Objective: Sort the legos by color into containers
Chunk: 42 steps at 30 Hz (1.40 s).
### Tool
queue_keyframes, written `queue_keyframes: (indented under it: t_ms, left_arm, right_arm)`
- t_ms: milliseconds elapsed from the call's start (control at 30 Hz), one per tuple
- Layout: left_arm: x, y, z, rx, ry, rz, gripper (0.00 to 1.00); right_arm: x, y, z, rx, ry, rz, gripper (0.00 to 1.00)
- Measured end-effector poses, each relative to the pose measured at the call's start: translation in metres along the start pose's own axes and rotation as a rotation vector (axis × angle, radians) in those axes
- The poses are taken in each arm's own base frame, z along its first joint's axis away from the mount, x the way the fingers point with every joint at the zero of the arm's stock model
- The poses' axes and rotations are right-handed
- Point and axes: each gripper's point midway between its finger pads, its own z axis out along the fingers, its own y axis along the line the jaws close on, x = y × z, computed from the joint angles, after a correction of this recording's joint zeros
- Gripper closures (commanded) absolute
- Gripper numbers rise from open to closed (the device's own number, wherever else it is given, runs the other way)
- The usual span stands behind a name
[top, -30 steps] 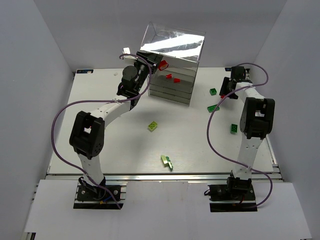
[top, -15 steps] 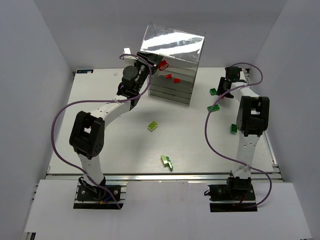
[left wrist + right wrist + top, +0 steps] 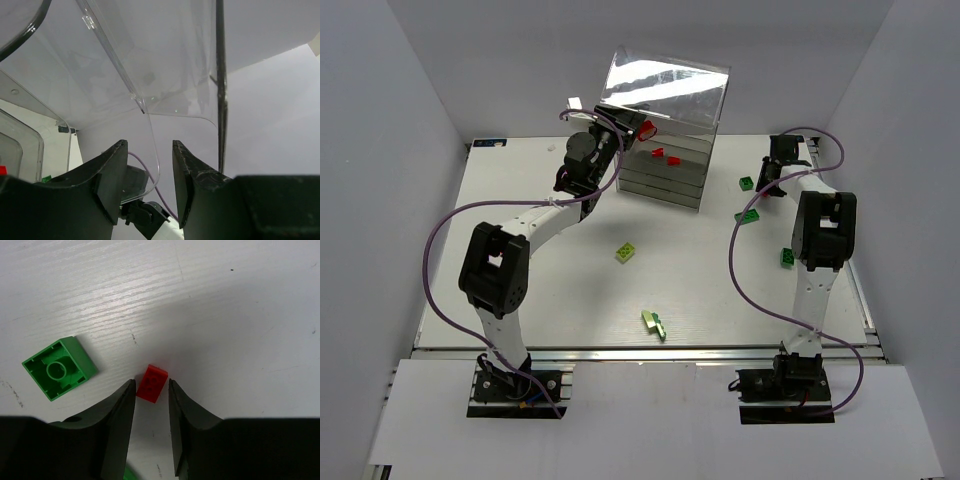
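Early: 2 red legos in containers, 5 green legos on table; right gripper apart astride red brick; left gripper apart w/ clear panel between.

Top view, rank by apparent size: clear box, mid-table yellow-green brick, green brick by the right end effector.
1. box
2. yellow-green brick
3. green brick
The two bricks look close. The green brick lies farther back from the camera, so their order is unsure.

Left claw raised far forward, jaws slightly parted; right claw pointing down, jaws narrowly parted.
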Motion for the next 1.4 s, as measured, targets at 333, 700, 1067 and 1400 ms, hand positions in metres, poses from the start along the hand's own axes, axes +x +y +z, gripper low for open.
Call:
queue_keyframes:
  t_ms: [333,700,1067,1400]
  left_arm:
    - [0.001,0.002,0.0,-0.008,0.003,0.005,0.48]
    - [0.001,0.002,0.0,-0.007,0.003,0.008,0.48]
    - [-0.002,0.003,0.0,-0.007,-0.003,0.009,0.48]
    - [-0.004,0.003,0.0,-0.007,-0.005,0.01,0.48]
  right_arm:
    - [0.0,0.001,0.004,-0.004,-0.002,-0.007,0.8]
    - [0.003,0.015,-0.013,-0.143,-0.012,-0.101,1.0]
    - [-0.006,0.083,-0.2,-0.787,-0.431,-0.862,1.0]
    - [0.104,0.153,-0.25,-1.038,-0.756,-1.419,1.0]
